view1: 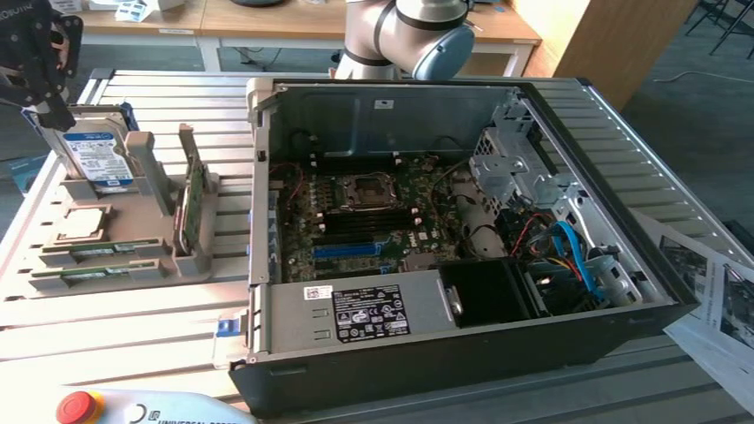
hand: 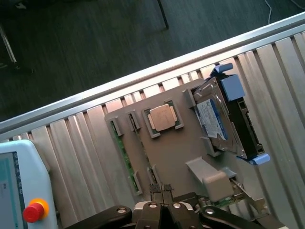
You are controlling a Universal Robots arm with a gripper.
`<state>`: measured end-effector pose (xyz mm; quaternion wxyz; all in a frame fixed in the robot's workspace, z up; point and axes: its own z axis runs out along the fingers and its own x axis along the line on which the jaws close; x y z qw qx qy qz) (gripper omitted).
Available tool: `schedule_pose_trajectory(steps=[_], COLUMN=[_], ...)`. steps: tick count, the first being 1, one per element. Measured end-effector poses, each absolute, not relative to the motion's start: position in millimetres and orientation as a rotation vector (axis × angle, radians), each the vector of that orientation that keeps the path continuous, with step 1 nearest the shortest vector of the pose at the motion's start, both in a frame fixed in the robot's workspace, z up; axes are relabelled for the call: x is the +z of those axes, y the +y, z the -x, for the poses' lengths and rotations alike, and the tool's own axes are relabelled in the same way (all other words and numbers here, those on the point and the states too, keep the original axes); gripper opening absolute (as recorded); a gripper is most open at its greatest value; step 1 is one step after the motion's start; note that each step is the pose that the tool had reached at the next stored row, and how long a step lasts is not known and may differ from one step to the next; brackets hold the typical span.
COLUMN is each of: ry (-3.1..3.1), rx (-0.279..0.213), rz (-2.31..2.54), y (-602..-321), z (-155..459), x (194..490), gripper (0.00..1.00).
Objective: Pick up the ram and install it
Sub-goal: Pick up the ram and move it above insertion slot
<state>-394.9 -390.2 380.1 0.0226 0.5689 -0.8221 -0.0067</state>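
Nothing done yet. Gripper (view1: 35,66) hovers at the exterior view's upper left, jaws pinched together and empty. Ram (view1: 104,251) sits in its tray (view1: 141,265) slot, lower left. Pickup and seating on the motherboard (view1: 365,221) both remain.

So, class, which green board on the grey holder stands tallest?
The wide green card beside the computer case; both ram sticks sit low in their slots.

The arm (view1: 412,35) holds the tool (hand: 162,189) aloft, pointing downward, jaws closed together.
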Motion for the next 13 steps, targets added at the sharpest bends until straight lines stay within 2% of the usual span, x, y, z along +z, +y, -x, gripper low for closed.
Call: schedule_pose_trajectory(steps=[13], ry=[-2.389], rx=[-0.009], rz=[-1.964], y=[-390.2], z=[394.9], x=[380.0], gripper=[0.11])
